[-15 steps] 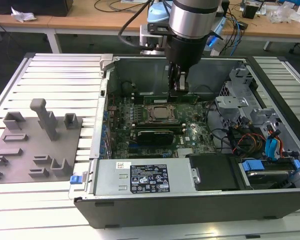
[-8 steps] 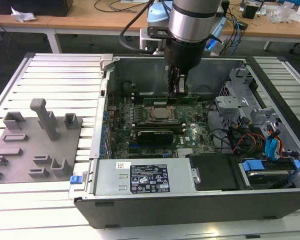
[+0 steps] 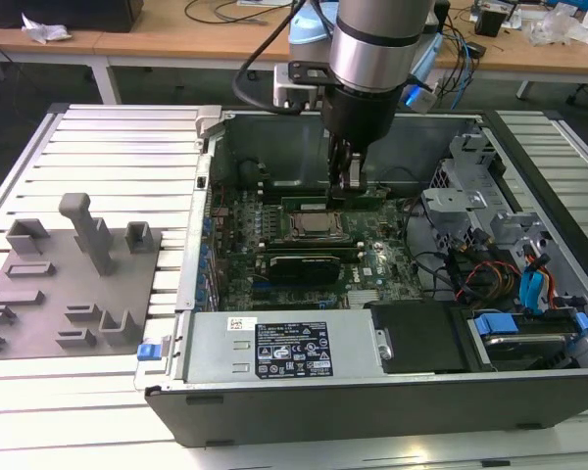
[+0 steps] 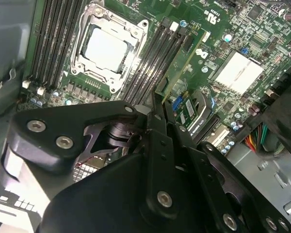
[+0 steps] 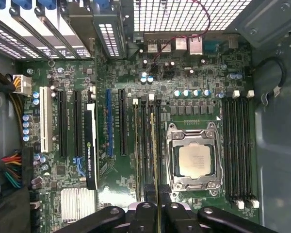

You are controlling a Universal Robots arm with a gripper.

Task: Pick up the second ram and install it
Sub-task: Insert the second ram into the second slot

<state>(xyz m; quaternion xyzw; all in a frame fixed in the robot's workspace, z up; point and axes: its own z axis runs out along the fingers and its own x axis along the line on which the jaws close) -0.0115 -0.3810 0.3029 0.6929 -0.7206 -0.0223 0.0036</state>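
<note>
My gripper point(image 3: 351, 181) reaches down into the open computer case, just in front of the CPU socket point(image 3: 314, 225). It is shut on the second ram point(image 3: 318, 204), a thin green stick lying along the black memory slots. In the second wrist view the second ram point(image 4: 184, 60) stands on edge beyond the gripper point(image 4: 160, 109), beside the slots next to the CPU socket point(image 4: 106, 48). The first wrist view looks down its thin edge: the second ram point(image 5: 157, 155) runs away from the gripper point(image 5: 159, 206), alongside the CPU socket point(image 5: 194, 160). Whether it sits fully in a slot I cannot tell.
A black graphics card point(image 3: 299, 266) stands in front of the socket. The power supply point(image 3: 274, 352) lies along the case's near side. Drive bays and cables point(image 3: 510, 284) crowd the exterior view's right. A grey fixture tray point(image 3: 69, 274) lies outside the case at the exterior view's left.
</note>
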